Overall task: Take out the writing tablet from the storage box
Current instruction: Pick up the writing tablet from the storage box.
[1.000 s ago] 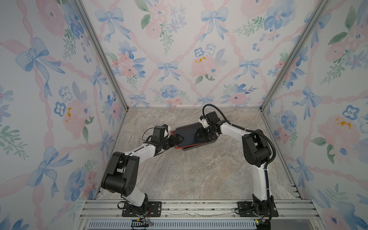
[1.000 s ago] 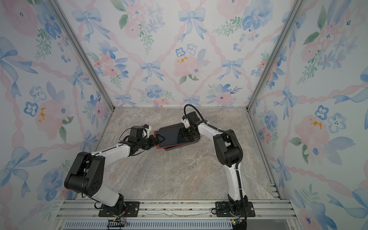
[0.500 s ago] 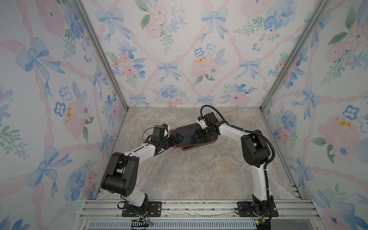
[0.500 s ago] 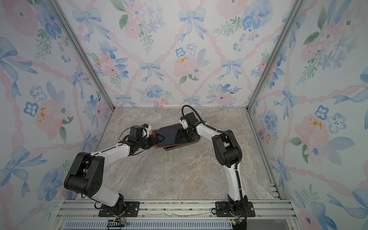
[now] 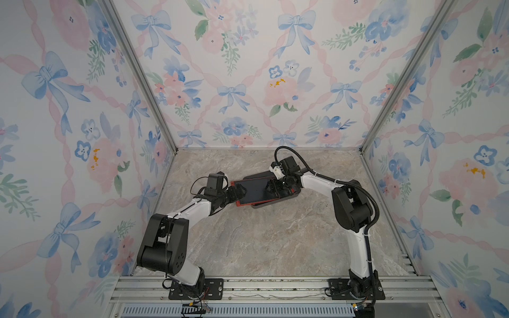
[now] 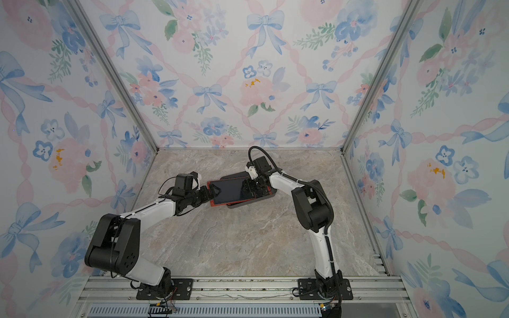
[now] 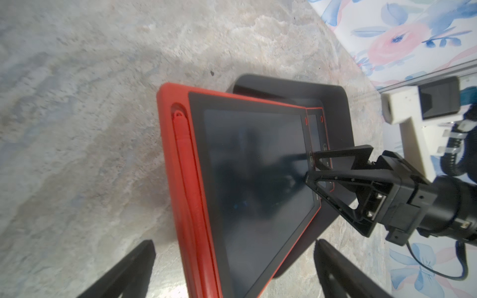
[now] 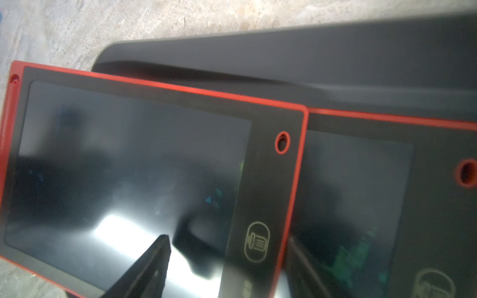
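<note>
The writing tablet has a red frame and a dark screen. It lies askew on the dark grey storage box, its stylus end jutting past the box's left rim. My left gripper is open wide, a finger on each side of that end. My right gripper stands open over the button end. One of its fingers is above the screen. The other is just past the tablet's end edge. A second red tablet lies underneath in the box.
A red stylus sits in the slot along the top tablet's end. Marble tabletop spreads in front of the box. Floral walls close in the back and both sides. A metal rail with the arm bases runs along the front.
The top tablet and my right gripper have slid left toward the left gripper, so more of the tablet overhangs the box. The left arm has moved left too.
</note>
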`<state>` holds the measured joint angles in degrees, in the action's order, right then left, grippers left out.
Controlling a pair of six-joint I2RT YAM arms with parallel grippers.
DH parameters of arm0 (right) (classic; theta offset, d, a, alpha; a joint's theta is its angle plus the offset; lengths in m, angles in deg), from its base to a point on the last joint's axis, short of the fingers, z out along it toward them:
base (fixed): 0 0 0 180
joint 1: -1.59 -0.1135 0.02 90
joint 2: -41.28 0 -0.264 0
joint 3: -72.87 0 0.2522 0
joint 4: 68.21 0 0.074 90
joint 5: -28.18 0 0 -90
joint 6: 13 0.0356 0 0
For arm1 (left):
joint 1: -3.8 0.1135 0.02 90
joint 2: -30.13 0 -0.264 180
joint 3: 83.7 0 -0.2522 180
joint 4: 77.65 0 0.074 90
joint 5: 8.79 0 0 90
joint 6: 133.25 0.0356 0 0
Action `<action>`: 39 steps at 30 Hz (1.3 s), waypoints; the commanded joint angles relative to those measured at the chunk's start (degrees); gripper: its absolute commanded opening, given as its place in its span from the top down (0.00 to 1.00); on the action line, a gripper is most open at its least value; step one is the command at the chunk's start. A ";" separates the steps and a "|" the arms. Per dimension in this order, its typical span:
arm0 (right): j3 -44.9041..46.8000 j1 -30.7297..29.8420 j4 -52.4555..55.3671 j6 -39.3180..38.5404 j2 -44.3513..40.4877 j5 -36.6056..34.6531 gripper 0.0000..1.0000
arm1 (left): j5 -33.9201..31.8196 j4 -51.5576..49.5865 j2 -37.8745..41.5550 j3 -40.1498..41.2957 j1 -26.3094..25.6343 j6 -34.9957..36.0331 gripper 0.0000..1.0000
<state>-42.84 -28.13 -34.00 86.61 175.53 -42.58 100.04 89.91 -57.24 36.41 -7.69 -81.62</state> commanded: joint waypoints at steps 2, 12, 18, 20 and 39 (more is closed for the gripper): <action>0.80 -0.95 1.70 0.40 -0.31 0.76 0.28 | -0.48 -1.62 2.02 0.61 0.60 1.57 0.02; 0.11 -2.44 3.71 -0.38 -0.96 -1.76 0.28 | 0.15 -1.60 2.24 0.69 0.59 1.44 0.02; -0.34 -3.48 4.52 -0.86 -1.88 -3.42 0.28 | 0.32 -1.59 3.49 0.78 0.59 1.46 0.02; -0.35 -3.70 4.39 -0.91 -2.31 -3.93 0.27 | 0.26 -1.60 3.52 0.85 0.62 1.46 0.02; -2.01 -3.93 3.55 -0.73 -1.45 -3.80 0.28 | 2.97 -1.55 3.82 0.33 0.75 1.19 0.05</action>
<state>-43.41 -31.25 -31.27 86.34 174.35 -46.93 101.35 88.64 -53.83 36.69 -7.23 -81.16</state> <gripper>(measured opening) 0.724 0.947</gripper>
